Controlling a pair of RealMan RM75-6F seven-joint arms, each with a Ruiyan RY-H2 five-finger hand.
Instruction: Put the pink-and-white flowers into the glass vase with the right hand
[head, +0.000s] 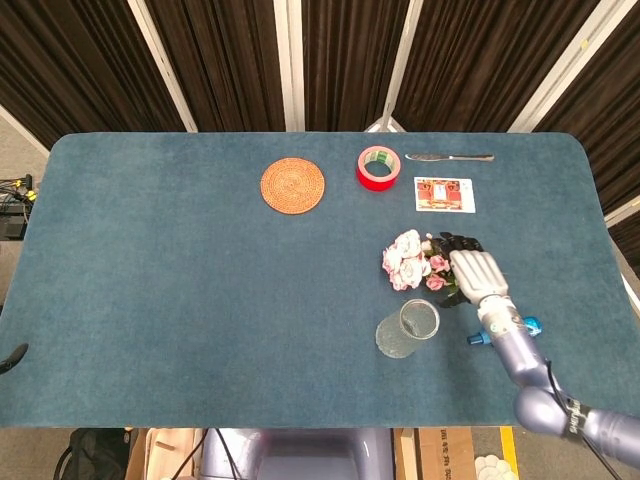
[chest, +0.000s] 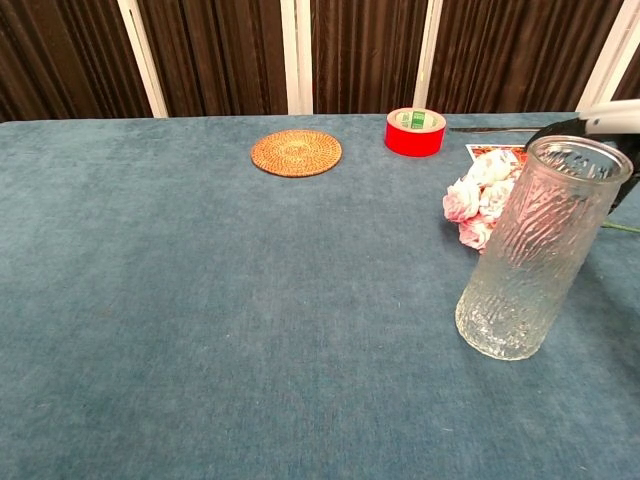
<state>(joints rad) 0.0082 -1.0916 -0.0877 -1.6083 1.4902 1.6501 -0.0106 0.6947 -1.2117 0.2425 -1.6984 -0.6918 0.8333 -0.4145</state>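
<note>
- The right robot hand (head: 474, 272) is over the stem end of the pink-and-white flowers (head: 412, 262), fingers stretched out flat, nothing gripped as far as I can tell. The bunch is lying on the surface (head: 160, 260) just behind the glass vase (head: 408, 329).
- Biggest worry for me: that vase is tall and right next to the bunch, so the forearm could tip it.
- A grab on the leaves instead of the stems would probably let the bunch slip.
- A blue bottle (head: 528, 324) sits under the arm and could get knocked.
- Left robot hand is barely visible, just a finger at the left edge.
</note>
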